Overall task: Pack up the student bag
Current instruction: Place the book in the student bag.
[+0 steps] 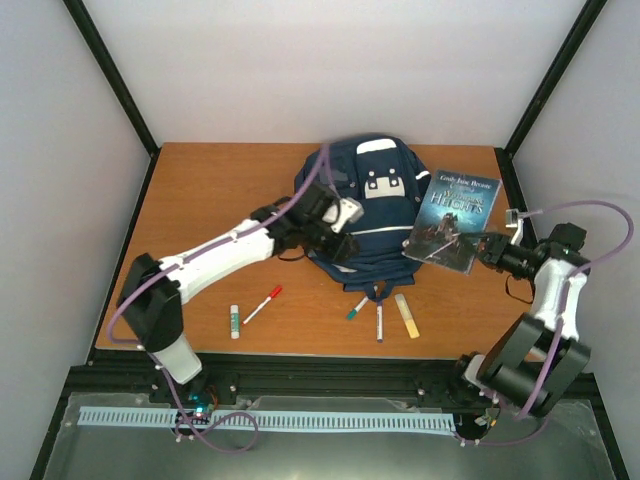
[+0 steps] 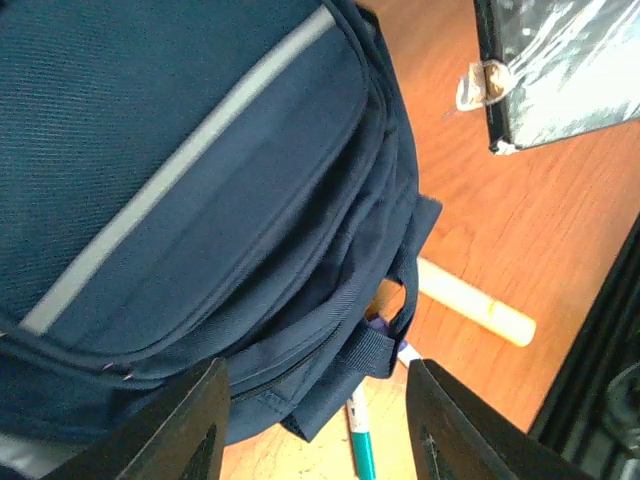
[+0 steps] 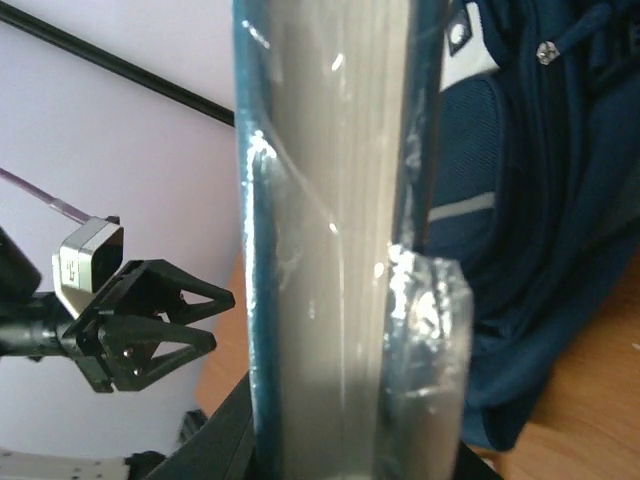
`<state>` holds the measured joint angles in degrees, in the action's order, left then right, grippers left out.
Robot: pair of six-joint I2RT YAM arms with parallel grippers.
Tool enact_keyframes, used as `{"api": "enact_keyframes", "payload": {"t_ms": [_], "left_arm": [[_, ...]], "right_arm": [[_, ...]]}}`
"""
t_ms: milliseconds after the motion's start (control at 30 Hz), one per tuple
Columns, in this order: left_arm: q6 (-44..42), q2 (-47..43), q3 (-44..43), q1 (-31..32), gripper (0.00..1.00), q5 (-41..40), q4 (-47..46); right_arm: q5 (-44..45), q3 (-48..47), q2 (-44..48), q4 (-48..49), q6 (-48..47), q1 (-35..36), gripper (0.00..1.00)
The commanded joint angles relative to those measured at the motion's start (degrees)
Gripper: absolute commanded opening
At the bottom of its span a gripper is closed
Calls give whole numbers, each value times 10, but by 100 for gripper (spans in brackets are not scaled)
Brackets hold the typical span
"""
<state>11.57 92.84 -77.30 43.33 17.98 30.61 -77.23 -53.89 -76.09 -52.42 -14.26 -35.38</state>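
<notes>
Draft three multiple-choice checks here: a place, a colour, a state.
1. The book is: A) inside the student bag B) beside it, toward the right tool C) at the table's near edge.
2. Cap of the marker beside the white stick: A) red B) blue C) yellow.
3. The right tool is: A) open B) shut on a marker C) shut on the book.
B: top view shows it right of the bag. A: its cap is red. C: the wrist view shows the book's edge clamped.
</notes>
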Motion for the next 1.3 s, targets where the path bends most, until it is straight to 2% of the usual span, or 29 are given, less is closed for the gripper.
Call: {"api": "enact_keyframes", "payload": {"t_ms": [0, 133, 267, 533, 700, 767, 833, 933, 1000, 1133, 1267], "left_arm": [[-86, 57, -56, 62, 50, -120, 56], [-112, 119, -107, 107, 45, -189, 70], [-121, 177, -169, 131, 42, -245, 80], [-114, 236, -209, 133, 43, -237, 48], [-126, 280, -252, 133, 26, -234, 48], [-133, 294, -267, 133, 25, -232, 50], [-139, 307, -278, 134, 27, -226, 55], [-142, 320, -289, 133, 39, -217, 62], [-144, 322, -287, 134, 41, -209, 56], [-148, 325, -290, 134, 35, -203, 52], [-152, 320, -290, 136, 20, -201, 46]], "right_arm": [[19, 29, 149, 136, 102, -7, 3], [123, 65, 274, 193, 129, -10, 3], [157, 79, 341, 211, 134, -13, 3], [178, 87, 320, 222, 129, -21, 3], [177, 94, 312, 228, 130, -22, 3], [177, 95, 307, 229, 131, -23, 3], [178, 98, 304, 233, 133, -24, 3], [179, 99, 301, 234, 136, -24, 3], [181, 101, 300, 237, 136, -25, 3], [183, 103, 303, 239, 137, -27, 3], [185, 105, 303, 239, 137, -27, 3]]}}
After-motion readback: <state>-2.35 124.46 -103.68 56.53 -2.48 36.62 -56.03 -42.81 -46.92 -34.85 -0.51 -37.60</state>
